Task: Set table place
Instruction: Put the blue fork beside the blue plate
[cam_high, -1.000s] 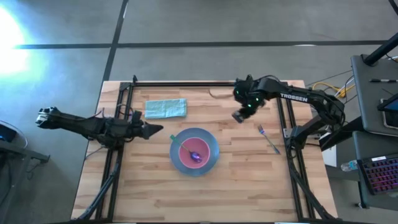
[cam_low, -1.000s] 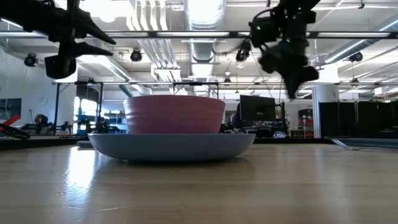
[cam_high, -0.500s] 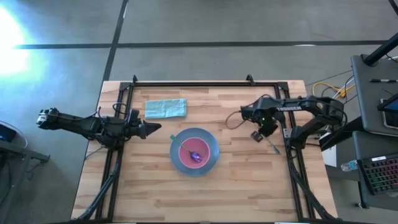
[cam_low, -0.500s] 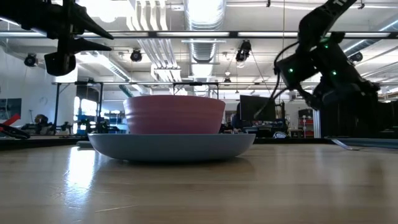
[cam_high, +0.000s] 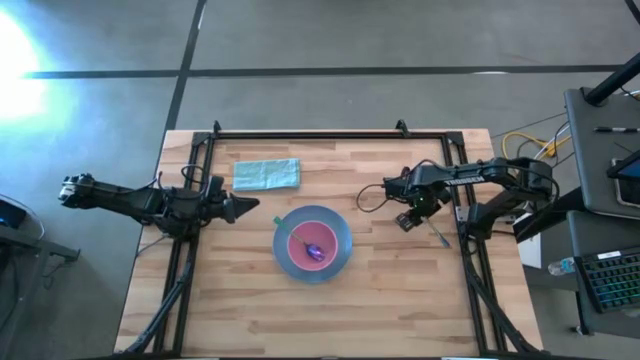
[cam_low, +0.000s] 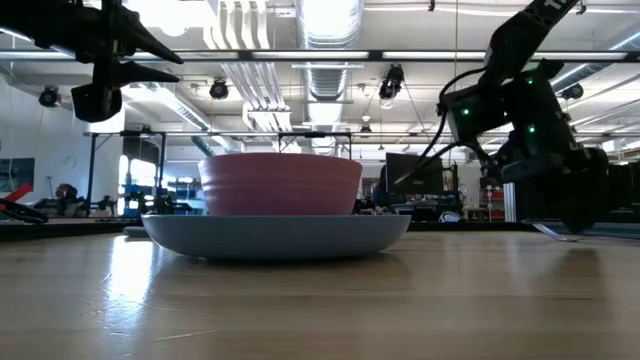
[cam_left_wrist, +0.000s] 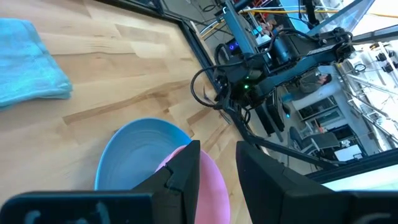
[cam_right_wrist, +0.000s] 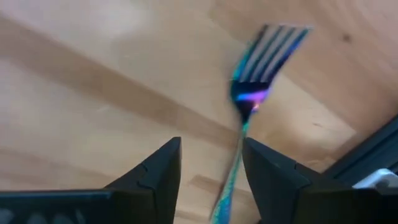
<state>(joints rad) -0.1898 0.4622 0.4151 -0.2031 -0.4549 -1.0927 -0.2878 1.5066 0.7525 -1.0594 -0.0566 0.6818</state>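
Centrally, the round blue plate lies flat on the light butcher-block wooden table, with the smaller pink bowl seated inside it. The purple-headed spoon rests in the bowl. The slim fork, which reflects iridescent blue-green in the right wrist view, lies flat on the wood to the right of the plate, close to the black rail frame and well apart from the plate.

The right gripper is low over the table just beside the fork's tined end. Its two dark fingers are parted, with the fork handle running between them; no contact with the fork is visible.

The left gripper hangs above the table to the left of the plate, fingers slightly parted and holding nothing.

A folded light-blue cloth lies near the far edge, left of centre.
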